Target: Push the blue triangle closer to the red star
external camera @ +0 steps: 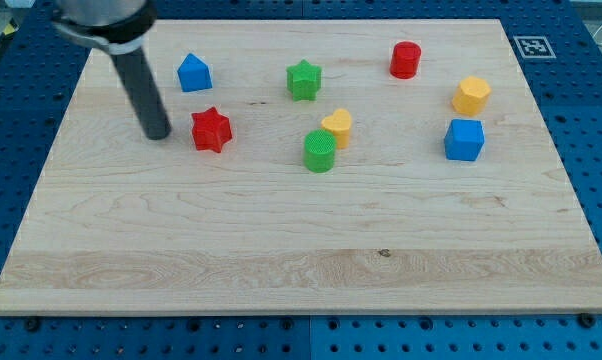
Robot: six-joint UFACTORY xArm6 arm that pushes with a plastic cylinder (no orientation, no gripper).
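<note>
The blue triangle (194, 73) sits near the view's top left of the wooden board (281, 240). The red star (211, 129) lies just below it and slightly to the right, a small gap between them. My tip (158, 134) rests on the board just left of the red star, apart from it, and below and left of the blue triangle. The dark rod rises from the tip up toward the view's top left.
A green star (304, 80) sits at top centre. A red cylinder (405, 60) is at top right. A yellow heart (337, 126) touches a green cylinder (320, 151) mid-board. A yellow hexagon (471, 95) and a blue cube (464, 139) are at the right.
</note>
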